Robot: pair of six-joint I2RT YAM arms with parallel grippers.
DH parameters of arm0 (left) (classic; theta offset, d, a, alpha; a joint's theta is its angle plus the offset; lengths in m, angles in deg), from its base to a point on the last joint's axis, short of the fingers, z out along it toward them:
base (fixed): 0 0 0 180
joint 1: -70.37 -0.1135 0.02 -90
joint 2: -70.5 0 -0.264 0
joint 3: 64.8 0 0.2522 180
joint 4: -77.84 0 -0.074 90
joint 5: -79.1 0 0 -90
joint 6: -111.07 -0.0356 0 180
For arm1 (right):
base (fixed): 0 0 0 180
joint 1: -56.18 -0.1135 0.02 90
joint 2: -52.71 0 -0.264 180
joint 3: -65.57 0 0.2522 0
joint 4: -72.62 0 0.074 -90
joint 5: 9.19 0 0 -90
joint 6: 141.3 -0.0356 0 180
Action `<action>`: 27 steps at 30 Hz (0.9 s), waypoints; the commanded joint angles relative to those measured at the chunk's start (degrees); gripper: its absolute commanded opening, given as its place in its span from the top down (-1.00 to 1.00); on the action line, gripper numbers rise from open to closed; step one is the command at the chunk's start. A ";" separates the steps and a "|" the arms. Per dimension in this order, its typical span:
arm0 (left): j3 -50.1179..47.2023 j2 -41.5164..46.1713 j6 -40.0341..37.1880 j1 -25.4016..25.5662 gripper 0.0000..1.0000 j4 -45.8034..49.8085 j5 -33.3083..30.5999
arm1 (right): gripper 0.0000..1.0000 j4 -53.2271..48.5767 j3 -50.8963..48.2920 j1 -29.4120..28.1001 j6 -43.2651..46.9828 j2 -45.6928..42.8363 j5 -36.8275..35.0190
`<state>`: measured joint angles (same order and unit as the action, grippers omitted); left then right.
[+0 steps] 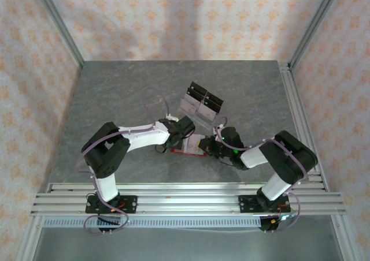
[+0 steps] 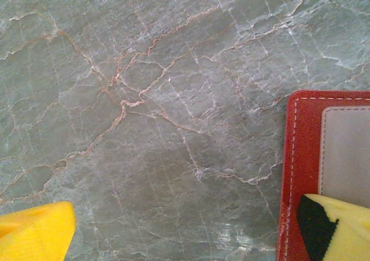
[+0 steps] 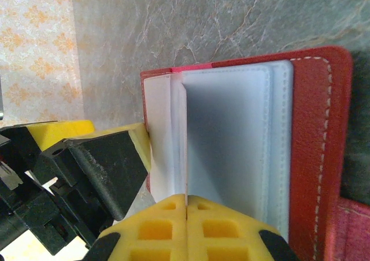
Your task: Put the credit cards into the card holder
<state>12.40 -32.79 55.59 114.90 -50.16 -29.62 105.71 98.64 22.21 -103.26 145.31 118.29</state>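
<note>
Right pincer is apparently pinching a credit card, left pincer standing spread on the card holder; tilting is risking jamming.

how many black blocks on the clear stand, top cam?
4. Two black blocks on the left of the clear stand, the other two beside them on the right; all along its upper edge. More could be hidden behind the stand.
</note>
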 commanded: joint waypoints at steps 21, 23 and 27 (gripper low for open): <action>-0.78 -0.53 0.55 0.31 -0.99 1.43 -2.18 | 1.00 12.81 0.51 -0.21 -4.81 8.07 2.16; -0.77 -0.51 0.60 0.38 -0.99 1.41 -2.13 | 1.00 12.98 0.68 -0.23 -4.90 8.66 2.34; -0.68 -0.43 0.55 0.30 -0.99 1.51 -2.18 | 1.00 13.70 0.90 -0.26 -5.25 9.48 2.69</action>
<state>12.27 -32.79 55.57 114.90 -50.21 -29.62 117.46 98.81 22.21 -108.31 153.66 120.27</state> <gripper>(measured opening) 0.997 0.041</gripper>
